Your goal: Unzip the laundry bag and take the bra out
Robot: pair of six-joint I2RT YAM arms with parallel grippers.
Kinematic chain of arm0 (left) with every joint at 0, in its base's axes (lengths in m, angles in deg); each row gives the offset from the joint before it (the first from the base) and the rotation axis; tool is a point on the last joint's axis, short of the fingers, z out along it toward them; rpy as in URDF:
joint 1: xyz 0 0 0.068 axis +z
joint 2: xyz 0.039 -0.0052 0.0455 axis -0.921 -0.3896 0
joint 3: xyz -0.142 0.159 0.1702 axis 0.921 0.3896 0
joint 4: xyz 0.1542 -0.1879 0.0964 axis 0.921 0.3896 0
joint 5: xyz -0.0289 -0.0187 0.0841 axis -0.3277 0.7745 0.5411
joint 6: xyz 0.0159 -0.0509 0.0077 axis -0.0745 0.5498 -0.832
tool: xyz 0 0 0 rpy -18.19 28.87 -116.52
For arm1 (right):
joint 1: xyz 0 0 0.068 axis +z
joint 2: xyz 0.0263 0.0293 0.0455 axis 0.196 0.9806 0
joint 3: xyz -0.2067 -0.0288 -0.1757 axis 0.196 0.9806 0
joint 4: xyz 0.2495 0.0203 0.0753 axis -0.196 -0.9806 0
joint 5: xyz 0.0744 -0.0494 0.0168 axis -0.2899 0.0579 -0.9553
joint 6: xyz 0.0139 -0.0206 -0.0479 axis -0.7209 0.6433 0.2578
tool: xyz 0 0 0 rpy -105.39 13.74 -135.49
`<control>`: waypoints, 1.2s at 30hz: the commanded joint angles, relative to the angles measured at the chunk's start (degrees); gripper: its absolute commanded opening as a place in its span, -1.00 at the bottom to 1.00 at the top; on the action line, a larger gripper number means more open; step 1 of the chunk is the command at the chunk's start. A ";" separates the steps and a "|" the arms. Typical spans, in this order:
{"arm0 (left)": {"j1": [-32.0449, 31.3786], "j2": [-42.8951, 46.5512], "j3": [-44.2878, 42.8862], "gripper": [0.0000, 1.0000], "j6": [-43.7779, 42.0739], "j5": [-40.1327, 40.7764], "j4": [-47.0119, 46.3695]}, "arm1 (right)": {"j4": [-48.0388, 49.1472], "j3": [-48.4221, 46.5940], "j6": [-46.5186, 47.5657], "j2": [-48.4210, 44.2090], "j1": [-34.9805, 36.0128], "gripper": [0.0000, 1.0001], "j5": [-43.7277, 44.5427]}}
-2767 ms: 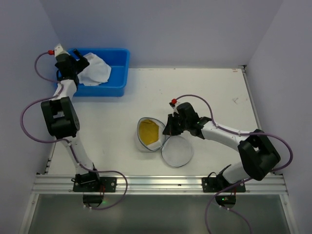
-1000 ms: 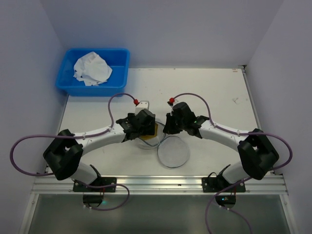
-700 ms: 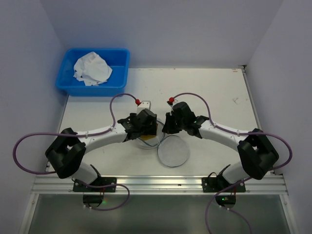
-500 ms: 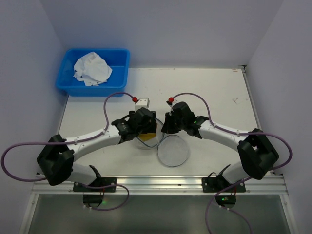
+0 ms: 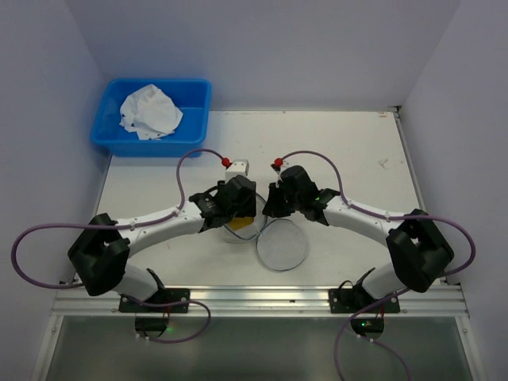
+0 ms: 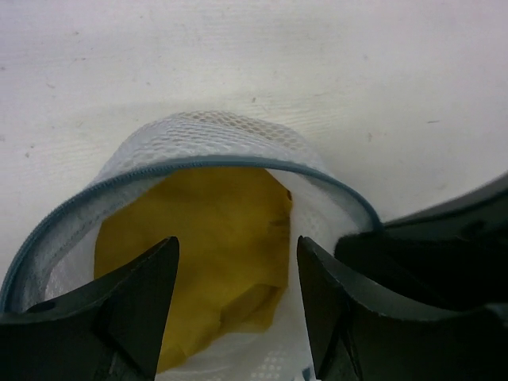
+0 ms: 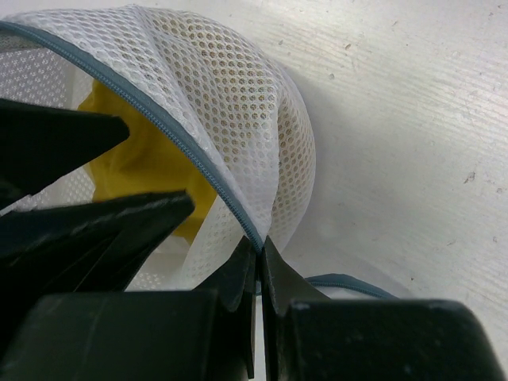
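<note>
mesh of the laundry bag (image 6: 214, 139), lying unzipped at the centre of the table (image 5: 349, 151). we see the right gripper (image 7: 258, 248) clamped on the zipper rim (image 7: 198, 171), propping the mouth up so the left gripper (image 6: 236, 248), fingers spread wide, can reach the yellow bra (image 6: 210, 210) inside.

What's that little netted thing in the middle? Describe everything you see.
The laundry bag is a small round white mesh pouch on the table, its blue-grey zipper undone and its round flap lying flat beside it. A yellow garment sits inside. The right hand pinches its rim; the left hand hangs open over the mouth.
</note>
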 commanded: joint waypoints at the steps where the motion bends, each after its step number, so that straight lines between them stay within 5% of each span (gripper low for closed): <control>1: 2.20 -3.59 -1.98 0.29 -0.45 6.32 0.76 | 1.49 0.45 -0.48 -0.39 0.27 -1.00 0.25; 16: 5.81 -14.23 -0.84 0.70 0.51 7.04 -2.49 | 2.02 0.10 -0.22 0.65 0.27 -1.00 -0.97; 19: 5.72 -16.60 1.26 0.59 1.92 3.35 -5.12 | 2.46 -0.25 -0.40 1.53 0.27 -1.00 -1.68; 22: 5.72 -18.19 3.02 0.24 2.89 1.50 -7.50 | 2.46 -0.51 -0.48 2.15 0.18 -1.00 -1.86; 28: 5.54 -14.43 4.87 -0.98 2.80 0.44 -9.08 | 2.11 -0.86 -0.75 2.59 0.27 -1.00 -1.33; 36: 4.40 2.95 10.49 -1.00 -4.66 -8.34 -15.58 | -0.97 -4.11 0.66 3.03 -0.34 -1.00 4.03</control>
